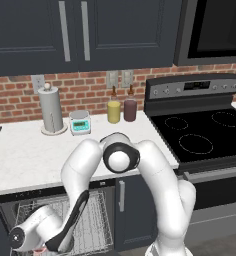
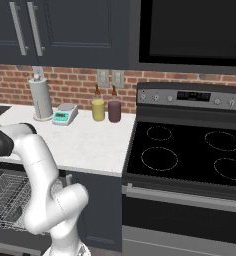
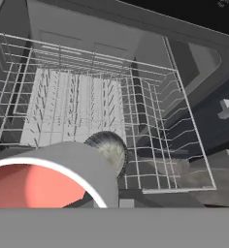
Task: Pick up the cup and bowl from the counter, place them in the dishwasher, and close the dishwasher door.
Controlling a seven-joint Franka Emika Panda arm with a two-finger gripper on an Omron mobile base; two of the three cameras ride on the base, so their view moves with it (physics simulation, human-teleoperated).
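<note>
Inside rack (image 3: 150, 145): bowl; cup (image 3: 43, 179) held above it

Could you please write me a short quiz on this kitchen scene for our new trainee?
1. True or false: the dishwasher is shut.
2. Where does the bowl lie? A) on the counter B) in the wire rack C) on the stovetop
3. What colour is the inside of the cup?

Key: 1 false; 2 B; 3 red-pink.
</note>
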